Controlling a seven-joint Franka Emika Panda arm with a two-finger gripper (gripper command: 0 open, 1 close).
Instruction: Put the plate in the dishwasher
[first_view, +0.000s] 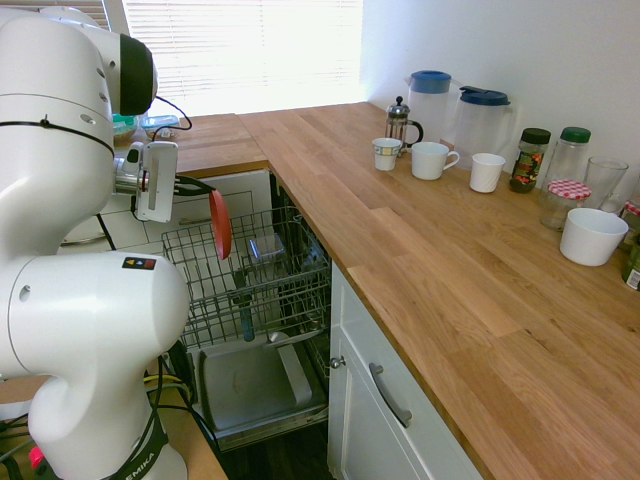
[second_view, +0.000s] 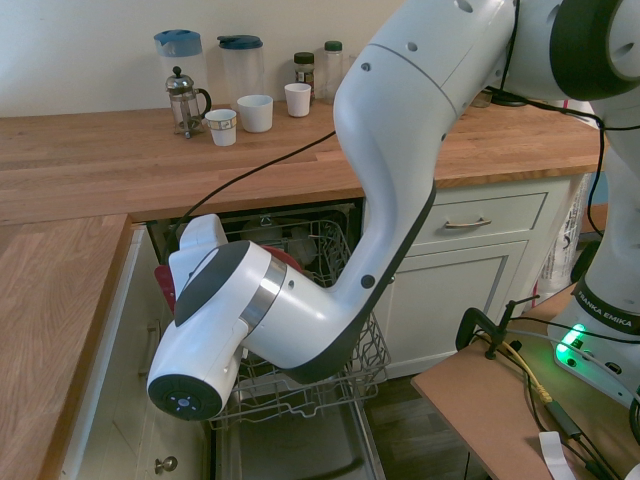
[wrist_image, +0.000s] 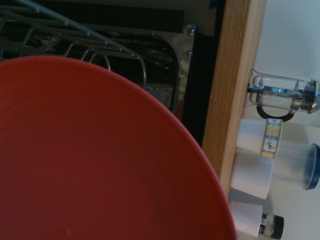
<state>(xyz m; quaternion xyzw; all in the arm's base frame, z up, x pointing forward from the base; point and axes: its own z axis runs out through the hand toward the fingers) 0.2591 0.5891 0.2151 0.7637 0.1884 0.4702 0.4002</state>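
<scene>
I have the plate (first_view: 220, 224) pinched on edge in the gripper (first_view: 203, 190), fingers pressed tight on its rim. From the first exterior view the plate stands upright, its face turned sideways, hanging just ahead of the hand and above the pulled-out wire rack (first_view: 262, 275) of the dishwasher (first_view: 255, 385). I can't tell whether its lower edge touches the rack wires or hangs just clear of them.

In the second exterior view the arm's wrist and hand block most of the plate; I only catch red parts of it on both sides of the hand. The wrist view is about half filled by the plate's face (wrist_image: 90, 160), with rack wires (wrist_image: 75, 45) and the dark interior behind it.

The dishwasher door (first_view: 250, 390) lies open, flat beneath the rack.
</scene>
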